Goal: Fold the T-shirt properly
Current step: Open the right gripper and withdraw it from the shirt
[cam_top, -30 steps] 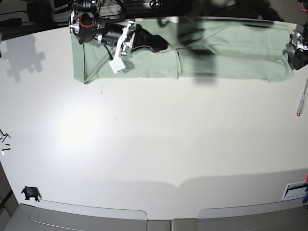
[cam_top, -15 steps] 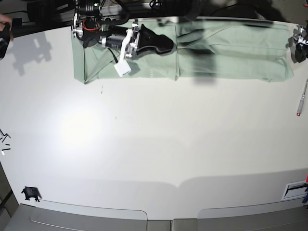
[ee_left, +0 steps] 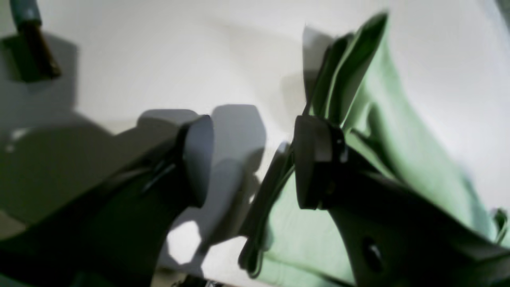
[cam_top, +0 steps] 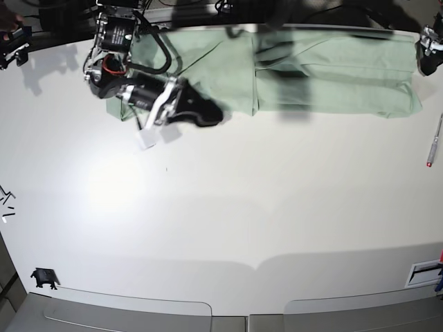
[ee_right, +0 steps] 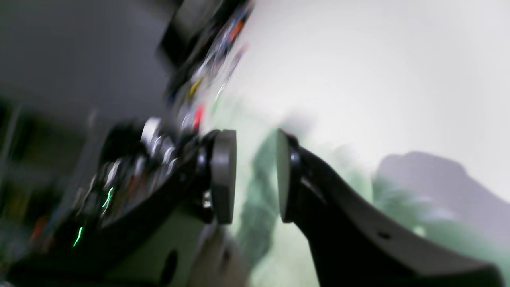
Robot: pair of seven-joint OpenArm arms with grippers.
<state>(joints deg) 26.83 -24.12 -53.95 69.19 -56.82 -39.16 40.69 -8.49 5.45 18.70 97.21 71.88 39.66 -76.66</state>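
Along the table's (cam_top: pixel 221 207) far edge I count one T-shirt (cam_top: pixel 332 76), folded into a long band. My two grippers are both parted and empty: left gripper (ee_left: pixel 251 159) wide at its end (one pen (cam_top: pixel 434 140) nearby), right gripper (ee_right: pixel 255 175) narrower.

Pen (cam_top: pixel 434 142) at table (cam_top: pixel 228 207) edge; possibly clip (cam_top: pixel 43 278).

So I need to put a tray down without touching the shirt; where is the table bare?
The table is bare across its middle and near side, below the T-shirt. Crowded: the far edge, where the right gripper sits at the shirt's edge, and a pen lies at the side.
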